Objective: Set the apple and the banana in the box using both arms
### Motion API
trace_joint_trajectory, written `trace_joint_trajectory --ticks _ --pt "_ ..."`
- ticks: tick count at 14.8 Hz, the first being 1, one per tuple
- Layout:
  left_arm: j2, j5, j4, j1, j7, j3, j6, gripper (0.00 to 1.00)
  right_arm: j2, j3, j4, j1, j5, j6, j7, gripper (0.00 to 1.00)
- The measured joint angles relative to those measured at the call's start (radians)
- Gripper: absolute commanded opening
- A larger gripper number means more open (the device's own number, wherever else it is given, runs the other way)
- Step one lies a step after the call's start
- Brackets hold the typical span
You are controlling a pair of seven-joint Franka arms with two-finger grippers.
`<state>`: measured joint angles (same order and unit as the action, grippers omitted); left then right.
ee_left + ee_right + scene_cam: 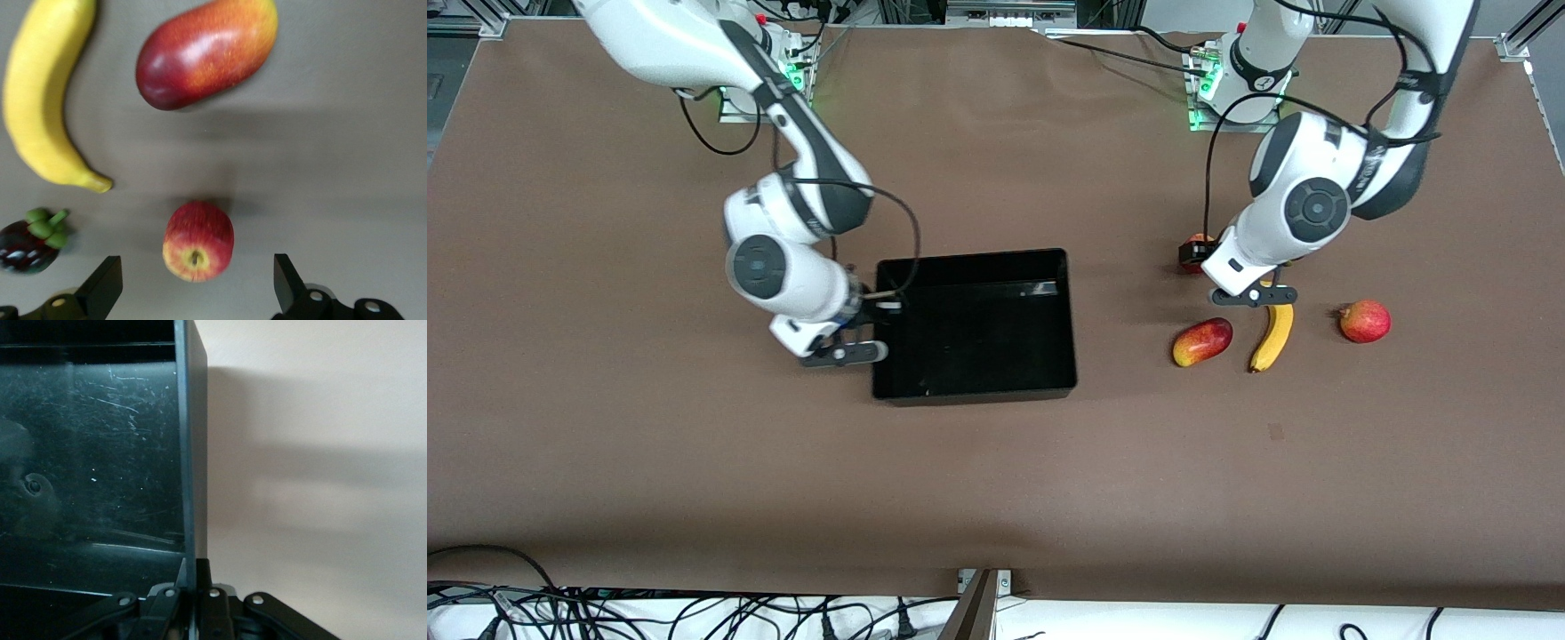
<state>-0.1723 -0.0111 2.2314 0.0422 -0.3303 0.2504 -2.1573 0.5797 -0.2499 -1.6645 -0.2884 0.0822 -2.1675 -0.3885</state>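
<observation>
The apple (198,241) lies on the table below the open fingers of my left gripper (195,267). In the front view the apple (1199,242) is partly hidden under that gripper (1209,262). The banana (1272,334) lies a little nearer the front camera, and it also shows in the left wrist view (41,100). My right gripper (876,307) is shut on the wall of the black box (978,256) at the right arm's end. In the right wrist view the gripper (193,568) pinches that wall (190,453). No fruit shows in the box.
A red-yellow mango (1202,341) lies beside the banana, toward the box. A round red fruit with a nub (1365,321) lies toward the left arm's end. A dark mangosteen (30,240) sits beside the apple, hidden in the front view.
</observation>
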Motion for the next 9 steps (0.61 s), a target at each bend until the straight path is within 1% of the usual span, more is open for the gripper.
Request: trace_joint_trajectory --ticks 4,6,8,9 --pt "-0.013 0.0 0.143 0.0 0.001 0.0 -0.218 1.0 0.069 0.0 0.069 -0.078 -0.033 0.0 -0.131 0.0" --pt "-0.03 0.001 0.186 0.004 0.002 0.001 -0.27 1.0 0.084 0.0 0.096 -0.098 -0.034 0.0 -0.172 0.0" --pt "-0.049 0.002 0.207 0.018 0.002 0.002 -0.28 1.0 0.092 0.0 0.107 -0.112 -0.047 0.001 -0.21 0.0" --pt "-0.056 0.002 0.214 0.024 0.002 0.002 -0.28 0.84 0.095 0.0 0.109 -0.12 -0.053 0.001 -0.228 0.0"
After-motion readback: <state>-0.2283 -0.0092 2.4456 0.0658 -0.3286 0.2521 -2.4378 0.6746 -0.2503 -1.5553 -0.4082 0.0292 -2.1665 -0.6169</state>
